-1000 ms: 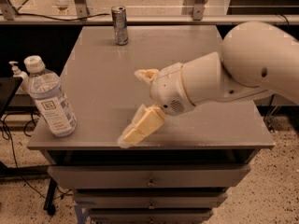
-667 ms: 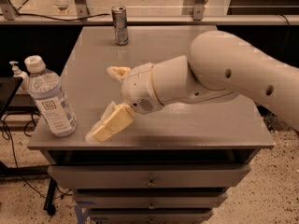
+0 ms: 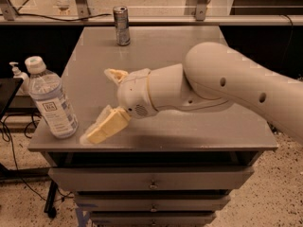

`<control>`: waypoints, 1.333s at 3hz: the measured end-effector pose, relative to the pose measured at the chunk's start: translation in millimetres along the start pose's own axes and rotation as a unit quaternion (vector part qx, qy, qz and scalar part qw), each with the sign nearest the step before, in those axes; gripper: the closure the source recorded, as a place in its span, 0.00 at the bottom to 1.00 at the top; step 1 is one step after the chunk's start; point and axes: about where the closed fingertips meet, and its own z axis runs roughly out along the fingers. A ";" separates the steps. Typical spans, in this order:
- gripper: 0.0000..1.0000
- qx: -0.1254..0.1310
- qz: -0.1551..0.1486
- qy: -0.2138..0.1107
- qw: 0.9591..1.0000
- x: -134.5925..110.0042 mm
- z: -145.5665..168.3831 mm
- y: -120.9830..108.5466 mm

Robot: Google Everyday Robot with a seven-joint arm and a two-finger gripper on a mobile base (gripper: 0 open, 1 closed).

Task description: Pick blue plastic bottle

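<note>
The blue plastic bottle (image 3: pixel 51 98) stands upright at the front left corner of the grey table (image 3: pixel 189 46). It is clear, with a white cap and a pale label bearing a small dark square logo. My gripper (image 3: pixel 100 104) reaches in from the right on a thick cream arm and sits just right of the bottle, not touching it. It is open: one yellowish finger (image 3: pixel 106 126) lies low near the front edge, the other (image 3: pixel 115 74) is further back. Nothing is between them.
A slim silver drink can (image 3: pixel 121 25) stands at the table's back edge. A small white pump-dispenser bottle (image 3: pixel 19 75) sits off the table to the left. Drawers (image 3: pixel 151 183) are below the tabletop. A rail and posts run behind the table.
My gripper and arm have moved left across the table toward the bottle. The fingers stay open. The bottle and can have not moved.
</note>
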 end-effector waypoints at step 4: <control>0.42 0.016 0.025 -0.112 0.993 -16.6 100.5 -9.6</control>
